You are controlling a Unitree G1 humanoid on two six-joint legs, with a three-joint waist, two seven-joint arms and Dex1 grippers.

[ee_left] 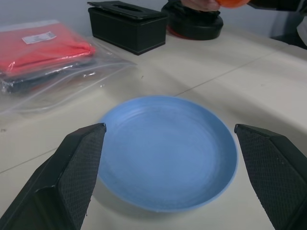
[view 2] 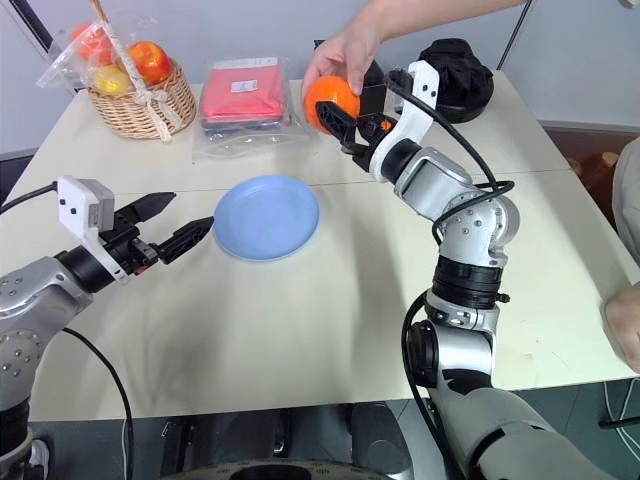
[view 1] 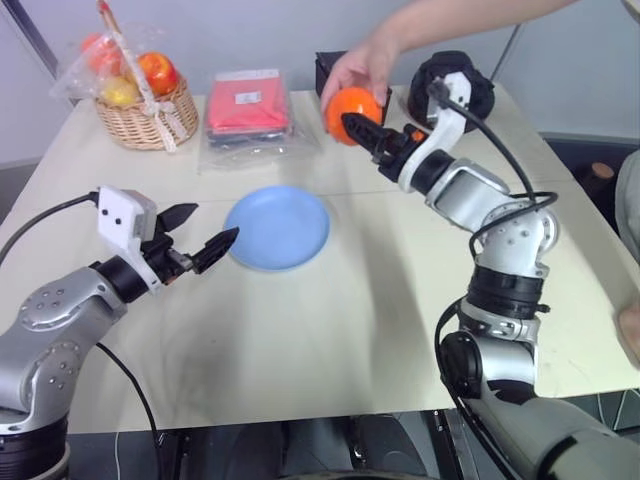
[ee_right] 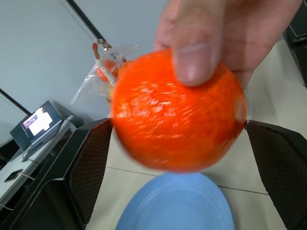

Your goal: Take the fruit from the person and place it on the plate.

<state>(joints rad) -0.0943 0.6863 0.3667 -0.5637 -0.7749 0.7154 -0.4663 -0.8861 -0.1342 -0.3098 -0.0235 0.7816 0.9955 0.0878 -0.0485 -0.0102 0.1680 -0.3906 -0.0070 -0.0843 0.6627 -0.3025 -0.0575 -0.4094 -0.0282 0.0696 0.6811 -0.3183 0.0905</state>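
Handover under way: person's hand holds the fruit at the far side; my right gripper has jaws apart around it. Plate bare. Left gripper idle, jaws apart.

The left gripper, its two black textured fingers spread wide, hovers over the near rim of a round, flat, light blue plate lying on a cream tabletop. Beyond the plate lie a clear plastic bag holding red folded fabric and a black rectangular box. A round black object sits beside the box, with a sliver of bright orange fruit above it.
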